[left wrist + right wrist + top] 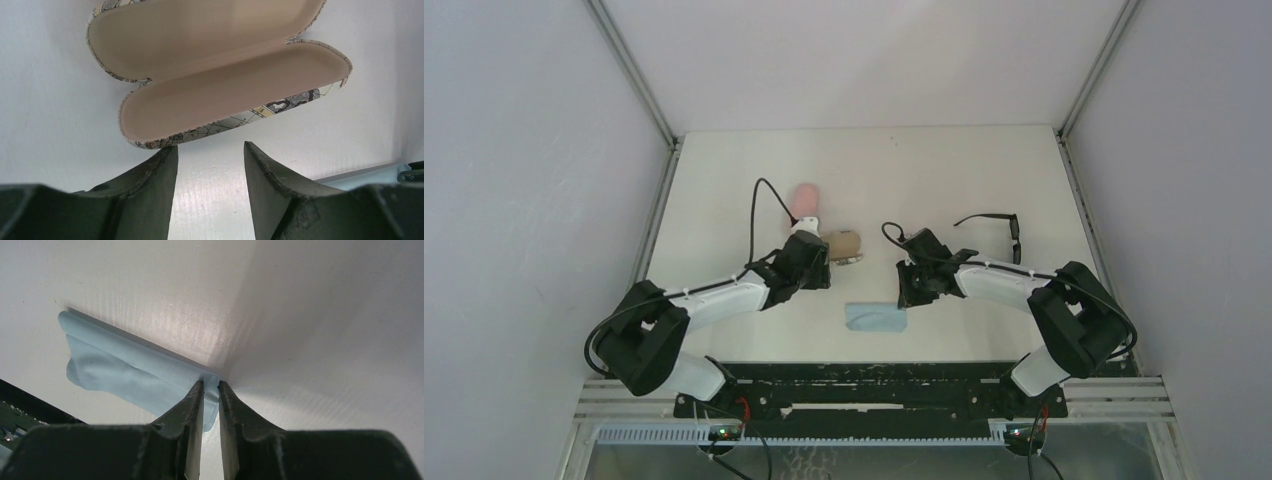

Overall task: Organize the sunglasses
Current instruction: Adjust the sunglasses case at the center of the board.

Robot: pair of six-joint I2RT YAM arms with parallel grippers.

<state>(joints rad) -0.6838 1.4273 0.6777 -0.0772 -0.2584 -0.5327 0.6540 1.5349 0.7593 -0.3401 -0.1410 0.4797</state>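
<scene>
Right wrist: right gripper [211, 386] on cloth [129, 374]

The left arm [724, 293] and the right arm [999, 280] are sharing a black base rail [864, 398]. Both are wearing smooth white shells between bulky black joints, with the biggest joints sitting nearest the rail. A thin black cable [754, 210] is arching over the left arm's end farthest from the rail, and a shorter cable [890, 233] is curling at the right arm's far end. Red wires [742, 408] are peeking out at the rail. The left hand [210, 147] and the right hand [210, 385] are showing dark, matte, wedge-shaped fingers.
</scene>
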